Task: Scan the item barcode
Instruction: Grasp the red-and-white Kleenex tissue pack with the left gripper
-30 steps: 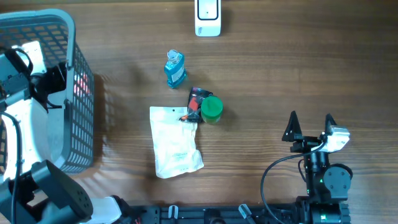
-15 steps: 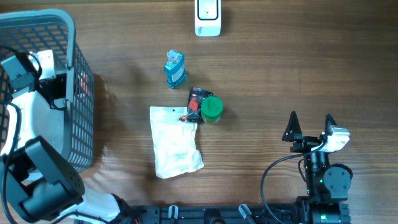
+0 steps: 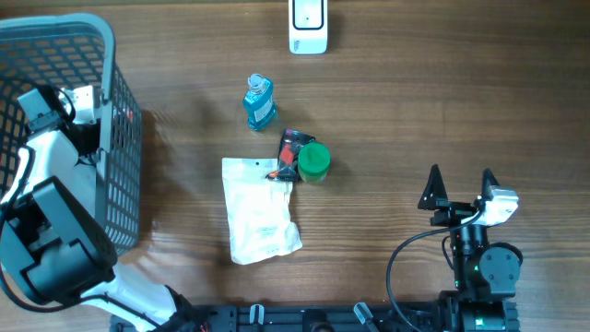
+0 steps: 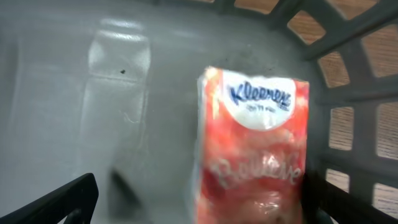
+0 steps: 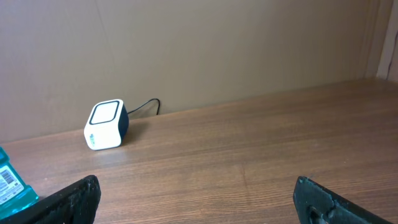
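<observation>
The left gripper [image 4: 202, 199] hangs inside the grey basket [image 3: 103, 37] with its fingers spread wide, grasping nothing. The Kleenex tissue pack [image 4: 255, 155] lies on the basket floor between them, closer to the finger on the mesh-wall side. I judge the step to be lifting this pack out for scanning. To do that well, the fingers should first centre over the pack, drop straight down astride it and close gently, since the soft wrap will likely crumple or slip. The wall-side finger has little room. No barcode shows, so it probably faces down. The right gripper [image 3: 459, 175], fingers also apart and empty, sits well short of the barcode scanner [image 3: 308, 25] ahead of it.
</observation>
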